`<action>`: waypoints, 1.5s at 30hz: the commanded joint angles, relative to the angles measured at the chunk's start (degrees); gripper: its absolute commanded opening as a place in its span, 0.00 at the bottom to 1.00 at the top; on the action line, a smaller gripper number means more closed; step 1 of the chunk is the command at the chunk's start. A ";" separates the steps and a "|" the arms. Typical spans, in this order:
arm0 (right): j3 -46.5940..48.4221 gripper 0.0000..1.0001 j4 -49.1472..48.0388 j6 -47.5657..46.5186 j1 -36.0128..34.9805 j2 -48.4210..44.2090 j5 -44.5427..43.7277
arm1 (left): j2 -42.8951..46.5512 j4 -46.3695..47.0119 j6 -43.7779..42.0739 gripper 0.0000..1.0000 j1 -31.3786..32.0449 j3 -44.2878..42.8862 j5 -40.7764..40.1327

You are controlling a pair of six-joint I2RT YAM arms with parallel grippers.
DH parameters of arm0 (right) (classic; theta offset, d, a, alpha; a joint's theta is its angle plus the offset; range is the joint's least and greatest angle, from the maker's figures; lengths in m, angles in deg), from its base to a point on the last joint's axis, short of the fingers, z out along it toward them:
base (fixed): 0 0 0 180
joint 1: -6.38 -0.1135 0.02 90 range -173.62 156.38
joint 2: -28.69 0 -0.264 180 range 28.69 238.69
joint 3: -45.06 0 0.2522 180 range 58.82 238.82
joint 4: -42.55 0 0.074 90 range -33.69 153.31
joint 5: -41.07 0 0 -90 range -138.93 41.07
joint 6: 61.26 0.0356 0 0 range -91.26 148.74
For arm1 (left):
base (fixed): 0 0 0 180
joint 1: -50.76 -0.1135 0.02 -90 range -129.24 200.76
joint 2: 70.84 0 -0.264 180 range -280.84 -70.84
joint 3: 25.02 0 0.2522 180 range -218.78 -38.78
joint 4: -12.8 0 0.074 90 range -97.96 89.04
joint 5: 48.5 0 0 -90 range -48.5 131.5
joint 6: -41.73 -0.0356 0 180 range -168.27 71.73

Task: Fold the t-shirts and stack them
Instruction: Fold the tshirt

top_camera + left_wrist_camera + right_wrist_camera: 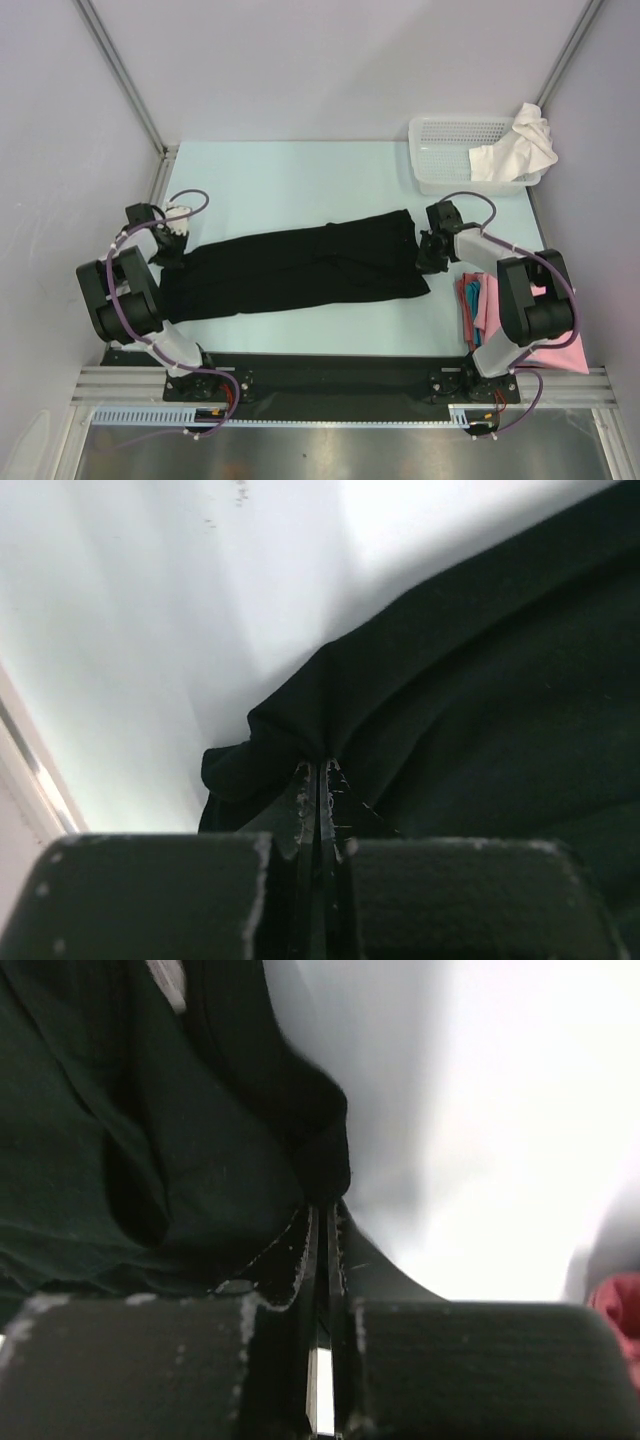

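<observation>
The left gripper [320,770] is pinched tight on the left end of the black t-shirt [300,270], and the right gripper [322,1212] is clamped on its right end. The shirt lies stretched flat across the middle of the table [300,180] between them. Beside the right arm lie the pink and red t-shirts [478,300]. The white t-shirt [520,145] drapes over the rim of the basket [450,140] at the far right corner.

From above, we could not make out the fingertips of the left gripper [170,252] or of the right gripper [432,255]; they were lost against the black t-shirt [300,270]. The right arm [535,295] covered a large part of the pink and red t-shirts [478,305], so we could not count them. In the right wrist view, a red cloth [620,1310] was blurred and cut off by the edge.
</observation>
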 commanded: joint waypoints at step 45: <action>98.08 0.00 -13.23 -5.06 -3.13 62.40 -6.92 | 2.30 -10.51 -0.71 0.02 60.11 -3.62 34.23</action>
